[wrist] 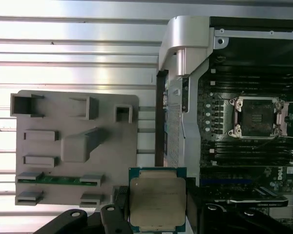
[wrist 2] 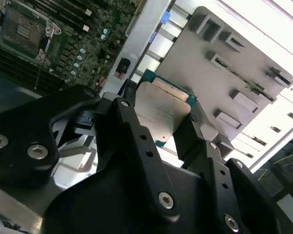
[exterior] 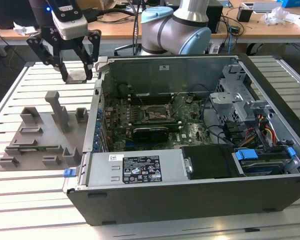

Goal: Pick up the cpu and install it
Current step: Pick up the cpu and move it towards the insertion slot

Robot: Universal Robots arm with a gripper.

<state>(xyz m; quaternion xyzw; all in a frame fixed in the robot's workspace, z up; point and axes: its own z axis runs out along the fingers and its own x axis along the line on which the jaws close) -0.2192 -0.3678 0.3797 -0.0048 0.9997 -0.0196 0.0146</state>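
My gripper (exterior: 76, 70) hangs over the slatted table, just off the open computer case's (exterior: 190, 200) far corner on the exterior view's left. It is shut on the cpu (exterior: 78, 76), a flat square chip with a pale silver top and a green rim. In both wrist views the cpu (wrist: 157, 202) (wrist 2: 163, 109) sits clamped by its edges between the black fingers (wrist 2: 132, 126). The bare socket (wrist: 256, 117) (exterior: 155, 114), a dark metal frame, lies on the motherboard inside the case, well away from the gripper (wrist: 156, 207).
A grey fixture plate (exterior: 40, 135) (wrist: 73, 146) with raised holders lies on the table (exterior: 20, 200) beside the case; a green strip sits in one holder (wrist: 56, 179). Drive cages and cables (exterior: 240, 115) fill the case's right side. The arm's base (exterior: 175, 30) stands behind the case.
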